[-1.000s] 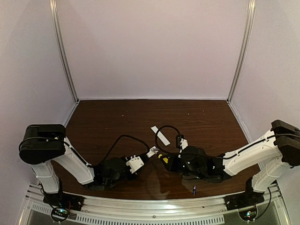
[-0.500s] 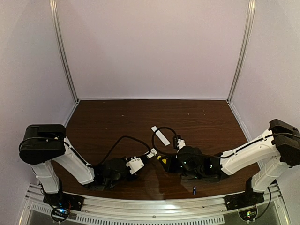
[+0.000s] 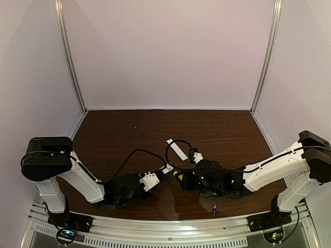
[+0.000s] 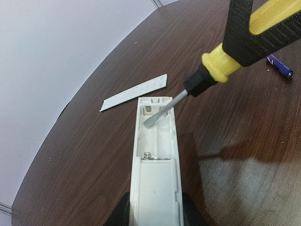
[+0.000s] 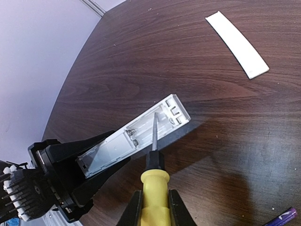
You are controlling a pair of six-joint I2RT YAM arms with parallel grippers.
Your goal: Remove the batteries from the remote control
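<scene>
A: The left claw [image 4: 156, 214] pinches the near end of the remote control [image 4: 155, 141]. The remote juts straight out ahead of its fingers, recess face up. Judged reason: this gives the tool a fixed, open target.

B: The right claw [image 5: 155, 209] is pressed onto the yellow handle of the screwdriver [image 5: 154, 176]. The shaft runs forward from the fingers, and the tip sits down inside the recess toward its far end. That slant would suit levering a cell off its contact.

A: What is in the recess?

B: It looks bare in both wrist views. Metal contacts show, with no purple-blue cylinder between them.

A: One battery [image 5: 282, 219] lies on the table [image 5: 141, 56], off to the right of the right claw and back by its wrist, apart from the remote. The second does not show in any view.

B: The cover strip [image 5: 237, 44] lies flat, ahead and to the right of the right claw, beyond the remote's far end and not touching it. There it is out of the tool's way.

A: Judgement: the unloading looks done or close to it. The second cell needs locating before the remote is let go
</scene>
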